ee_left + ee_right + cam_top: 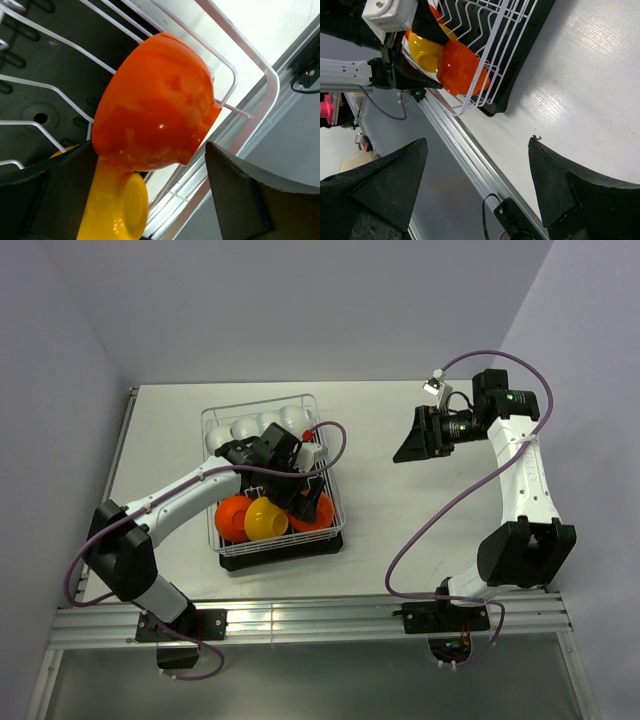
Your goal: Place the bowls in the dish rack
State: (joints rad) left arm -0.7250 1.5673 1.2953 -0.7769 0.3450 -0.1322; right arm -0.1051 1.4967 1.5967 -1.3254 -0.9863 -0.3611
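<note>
The rack (272,480) sits on its black tray (285,552) left of centre in the top view, its long axis running up and down the frame with a slight tilt. All the bowls in view are inside it. Four white bowls (255,428) stand in a row across its upper end. At the lower end the yellow bowl (266,520) lies between the left red bowl (233,515) and the right red bowl (318,512).

In the left wrist view the right red bowl (155,105) fills the middle, tipped on edge with its outer wall toward the camera, leaning on the rack (235,80) at its corner. The yellow bowl (117,205) lies just below it at the bottom of the frame, touching or overlapping it.

The left gripper (298,492) hangs over the rack's lower right part. Its fingers (245,195) are spread, with the right red bowl between them. The finger at lower right stands clear of the bowl; whether the other one touches it I cannot tell.

The right gripper (410,440) hovers over bare worktop (400,520), well right of the rack. Its fingers (580,190) are wide apart with nothing between them. Its camera shows the rack (505,45) at the upper left, with the right red bowl (462,67) and the yellow bowl (422,47) at its corner.
</note>
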